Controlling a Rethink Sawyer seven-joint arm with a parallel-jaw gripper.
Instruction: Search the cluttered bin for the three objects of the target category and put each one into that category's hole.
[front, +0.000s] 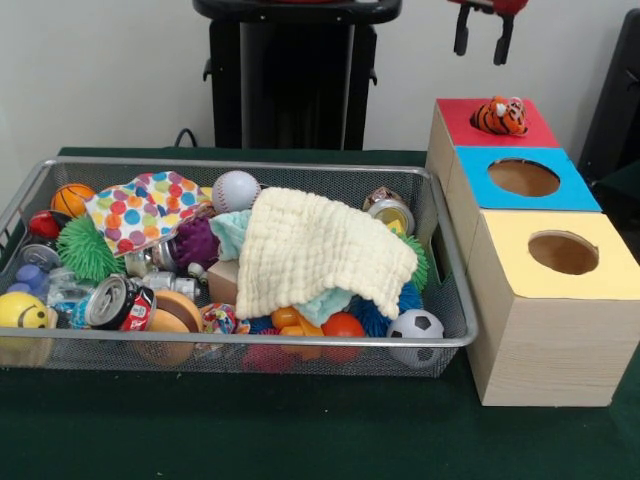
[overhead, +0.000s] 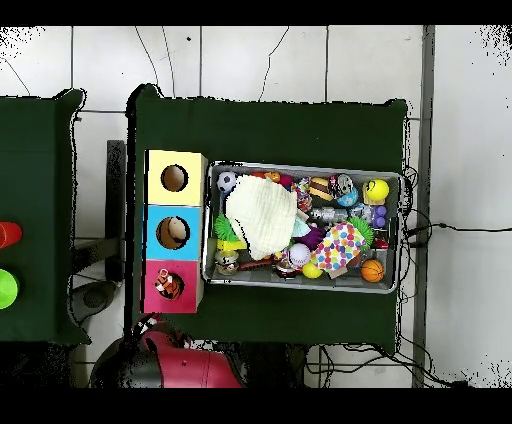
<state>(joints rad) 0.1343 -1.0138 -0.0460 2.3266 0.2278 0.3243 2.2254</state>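
My gripper (front: 483, 40) hangs open and empty at the top right, above and slightly behind the red-topped box (front: 530, 130). An orange striped tiger figure (front: 500, 116) sits on that red top over the hole and hides it; it also shows in the overhead view (overhead: 168, 286). The wire mesh bin (front: 455, 300) is full of clutter, as the overhead view (overhead: 300, 285) also shows. A small orange toy (front: 290, 320) peeks out under a cream cloth (front: 320, 250) at the bin's front; I cannot tell its shape. No yellow duck shows.
The blue-topped box (front: 580, 195) and the yellow-topped box (front: 520, 270) stand in a row with the red one, right of the bin. The bin holds a baseball (front: 236, 190), a soccer ball (front: 415, 325), a spotted cloth (front: 145, 208), a can (front: 115, 303) and spiky balls.
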